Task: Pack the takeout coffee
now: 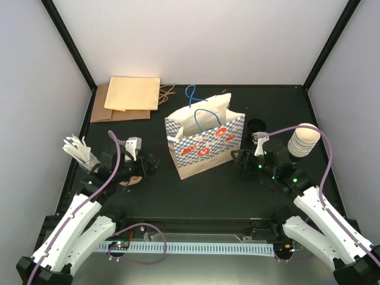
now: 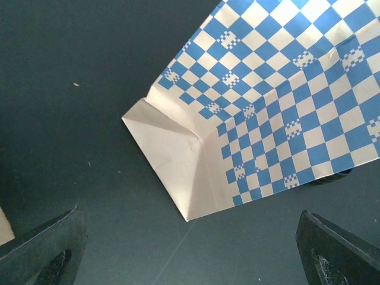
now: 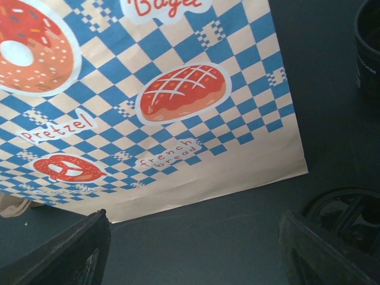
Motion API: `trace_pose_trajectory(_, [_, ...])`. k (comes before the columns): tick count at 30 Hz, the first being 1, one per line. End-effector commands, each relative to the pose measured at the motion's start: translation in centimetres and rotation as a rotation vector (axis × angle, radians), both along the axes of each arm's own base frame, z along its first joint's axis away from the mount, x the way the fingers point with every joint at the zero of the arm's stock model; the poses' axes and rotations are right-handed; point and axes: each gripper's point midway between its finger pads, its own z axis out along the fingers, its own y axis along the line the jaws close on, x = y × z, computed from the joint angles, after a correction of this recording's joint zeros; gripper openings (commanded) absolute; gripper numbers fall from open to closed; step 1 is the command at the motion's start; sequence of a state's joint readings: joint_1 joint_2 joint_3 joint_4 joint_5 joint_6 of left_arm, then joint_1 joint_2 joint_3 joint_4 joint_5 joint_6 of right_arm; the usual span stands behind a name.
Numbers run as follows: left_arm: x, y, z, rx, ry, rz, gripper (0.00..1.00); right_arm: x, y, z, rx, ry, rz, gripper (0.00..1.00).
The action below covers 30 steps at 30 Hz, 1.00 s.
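Main risk I see: the blue-and-white checked paper bag with red pastry prints (image 1: 205, 139) stands mid-table with nothing bracing it, so any arm nudge could tip or slide it, and its floppy mouth could snag a cup rim. The left gripper (image 2: 190, 255), at the bag's 9 o'clock, has its jaws spread wide and empty. The right gripper (image 3: 193, 255), at 3 o'clock, is also parted and holds nothing. As for the takeout coffee, I can spot a single black cup beside the right gripper, apart from the tall stack of nested cream paper cups (image 1: 303, 141) further out at 3 o'clock. Only the right wrist view shows the round black plastic lid (image 3: 347, 217) lying beside that gripper. Only the overhead view shows the bag's open mouth.
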<state>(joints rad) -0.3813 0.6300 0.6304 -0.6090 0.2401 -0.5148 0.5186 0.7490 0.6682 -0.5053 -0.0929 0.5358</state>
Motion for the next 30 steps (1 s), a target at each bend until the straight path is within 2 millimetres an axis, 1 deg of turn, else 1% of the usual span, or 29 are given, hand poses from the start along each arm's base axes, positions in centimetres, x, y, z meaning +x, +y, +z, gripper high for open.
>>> trace_pose_trajectory(1, [0.2, -1.4, -0.1, -0.054, 0.017, -0.046, 0.99, 1.0, -0.7, 0.0, -0.015, -0.019, -0.064, 0.79])
trace_pose_trajectory(7, [0.3, -2.1, -1.1, -0.076, 0.04, -0.073, 0.99, 2.3, -1.4, 0.0, -0.076, -0.02, -0.111, 0.77])
trace_pose_trajectory(10, [0.2, -2.4, -1.4, -0.095, 0.038, -0.083, 0.99, 2.9, -1.2, -0.3, -0.084, -0.006, -0.113, 0.76])
trace_pose_trajectory(11, [0.1, -2.5, -1.8, -0.104, 0.046, -0.084, 0.99, 3.1, -1.0, -0.4, -0.078, 0.002, -0.112, 0.74])
trace_pose_trajectory(13, [0.0, -2.7, -2.3, -0.123, 0.056, -0.091, 0.99, 3.4, -0.8, -0.8, -0.071, 0.019, -0.116, 0.67])
trace_pose_trajectory(14, [-0.1, -2.7, -2.6, -0.129, 0.064, -0.091, 0.99, 3.5, -0.8, -1.0, -0.069, 0.03, -0.124, 0.62])
trace_pose_trajectory(16, [-0.3, -2.8, -3.2, -0.133, 0.075, -0.092, 0.99, 3.7, -0.7, -1.5, -0.062, 0.05, -0.138, 0.47])
trace_pose_trajectory(18, [-0.3, -2.8, -3.5, -0.135, 0.081, -0.093, 0.99, 3.9, -0.9, -2.1, -0.062, 0.07, -0.166, 0.28])
trace_pose_trajectory(21, [-0.4, -2.8, -3.8, -0.134, 0.082, -0.092, 0.99, 4.2, -1.2, -2.9, -0.067, 0.095, -0.201, 0.04])
trace_pose_trajectory(22, [-0.3, -2.8, -3.9, -0.133, 0.081, -0.092, 0.99, 4.3, -1.1, -3.1, -0.069, 0.104, -0.203, 0.02])
trace_pose_trajectory(23, [-0.3, -2.8, -3.9, -0.132, 0.081, -0.093, 0.99, 4.4, -1.0, -3.4, -0.071, 0.116, -0.203, 0.01])
trace_pose_trajectory(25, [-0.3, -2.8, -4.0, -0.13, 0.079, -0.093, 0.99, 4.7, -0.7, -3.9, -0.072, 0.144, -0.206, 0.01])
trace_pose_trajectory(30, [-0.1, -2.8, -4.0, -0.122, 0.072, -0.095, 0.99, 5.5, 1.0, -5.0, -0.012, 0.187, -0.18, 0.01])
